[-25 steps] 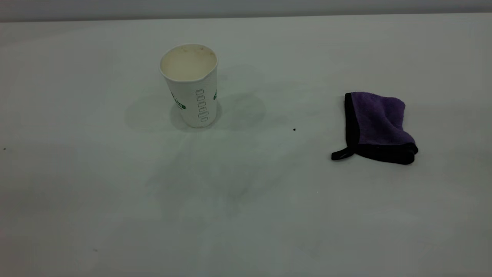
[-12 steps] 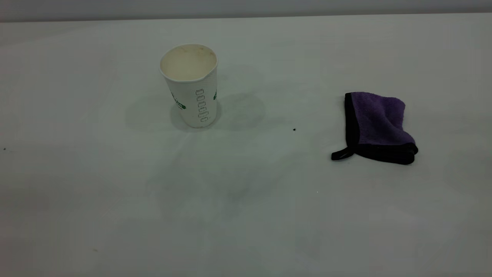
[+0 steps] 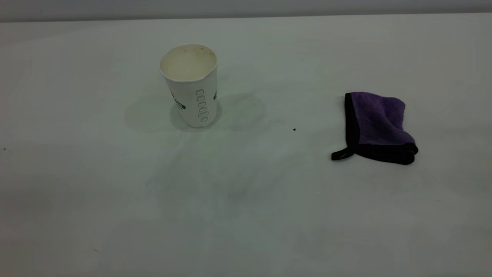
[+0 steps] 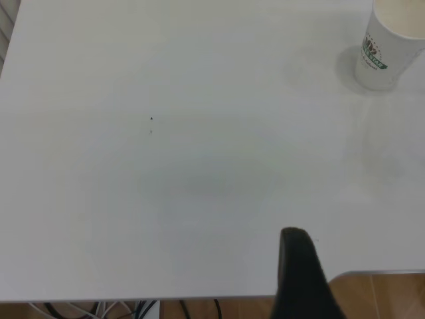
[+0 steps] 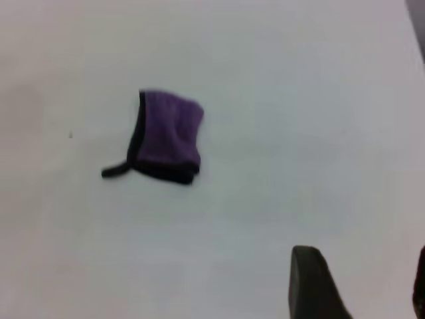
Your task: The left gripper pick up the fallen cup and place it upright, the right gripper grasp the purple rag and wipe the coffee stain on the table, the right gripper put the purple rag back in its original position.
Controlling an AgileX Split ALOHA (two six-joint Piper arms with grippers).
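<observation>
Of the left hand (image 4: 302, 276), only one dark finger is seen in its wrist view, raised above the near edge of the tabletop (image 4: 166, 199); how far it is open cannot be told, and nothing is seen held in it. The cup (image 4: 388, 43) is seen farther off from that hand, upright and well apart from it.

Of the right hand (image 5: 362, 282), one dark finger (image 5: 312, 282) and a sliver of a second at the picture's edge are seen in its wrist view, with a wide gap between them, so the hand is spread apart and nothing is held. The rag (image 5: 166, 136) lies well apart from it on the tabletop.

In the exterior view neither hand is seen. The cup (image 3: 190, 84) stands upright left of centre, mouth up, its cream inside showing. The rag (image 3: 376, 127) lies folded well to the right of the cup, its black loop tab pointing toward the cup's side. A tiny dark speck (image 3: 294, 129) is seen between them, nearer the rag. Faint smears are seen on the tabletop (image 3: 246, 215) in front of the cup.
</observation>
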